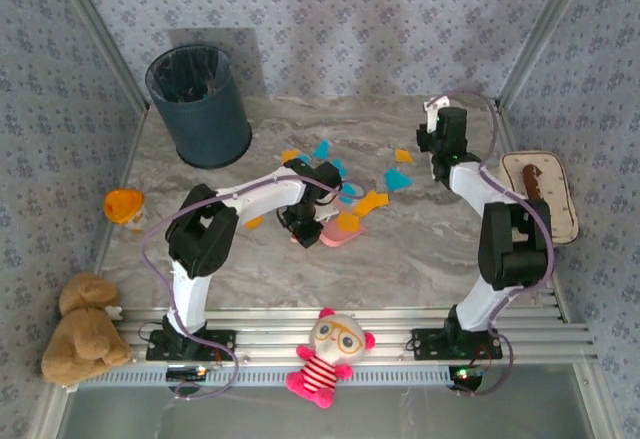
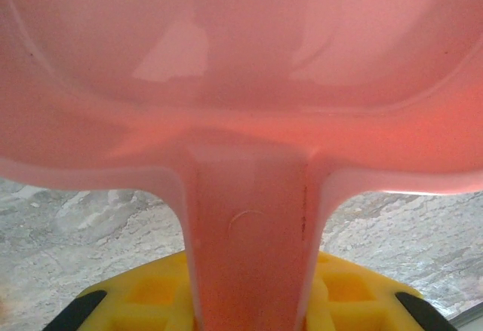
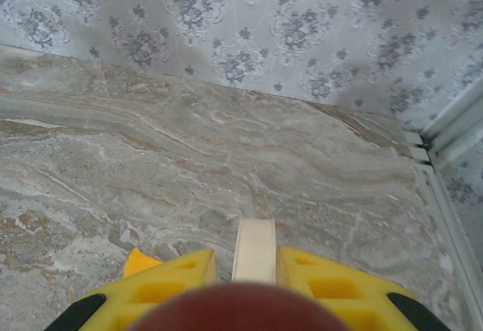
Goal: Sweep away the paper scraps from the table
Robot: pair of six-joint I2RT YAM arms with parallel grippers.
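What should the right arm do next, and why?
Probably swing the right arm, its jaws shut on a cream handle, left toward the paper scraps: they lie loose on the table near the pink dustpan held by the left arm.

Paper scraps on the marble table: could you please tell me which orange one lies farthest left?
The small orange paper scrap lying alone on the near side of the white left arm; the other orange scraps sit farther right.

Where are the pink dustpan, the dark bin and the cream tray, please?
pink dustpan (image 2: pixel 249 233), left wrist view, on its handle.
dark bin (image 1: pixel 205 124), top external view, on its outer wall.
cream tray (image 1: pixel 563 221), top external view, on its bare near end.
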